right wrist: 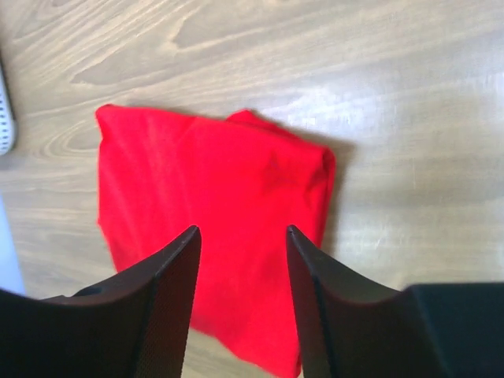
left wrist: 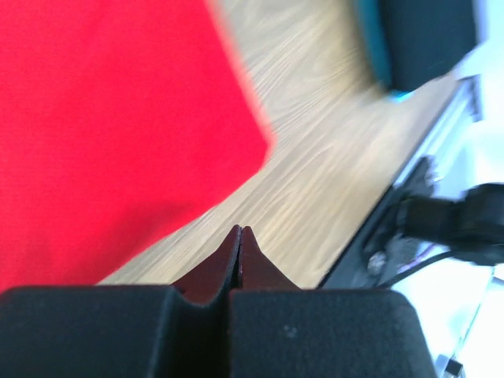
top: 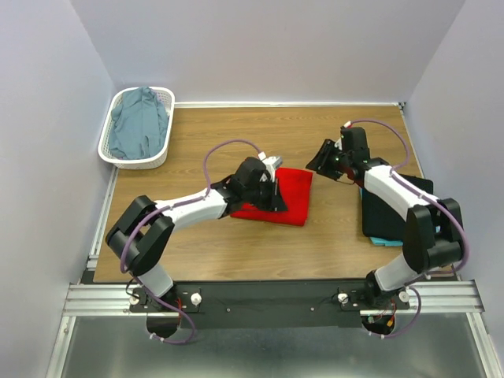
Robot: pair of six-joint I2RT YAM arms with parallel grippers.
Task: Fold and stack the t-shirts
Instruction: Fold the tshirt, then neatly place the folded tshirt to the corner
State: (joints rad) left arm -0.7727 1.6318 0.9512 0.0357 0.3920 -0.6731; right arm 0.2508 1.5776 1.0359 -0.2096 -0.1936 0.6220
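Note:
The red t-shirt (top: pixel 293 195) lies folded in a small rectangle mid-table. My left gripper (top: pixel 276 198) is over its left part, shut and empty; in the left wrist view its tips (left wrist: pixel 239 230) are pressed together above bare wood beside the red cloth (left wrist: pixel 110 118). My right gripper (top: pixel 319 161) hovers open and empty just right of the red shirt, which shows beyond its tips (right wrist: pixel 242 230) in the right wrist view (right wrist: pixel 213 181). The black t-shirt (top: pixel 394 206) lies folded on the teal one (top: pixel 382 241) at the right. The grey-blue t-shirt (top: pixel 138 126) is crumpled in the basket.
The white lattice basket (top: pixel 110 153) stands at the back left corner. Walls close the table on the left, back and right. The metal rail (top: pixel 276 299) with both arm bases runs along the near edge.

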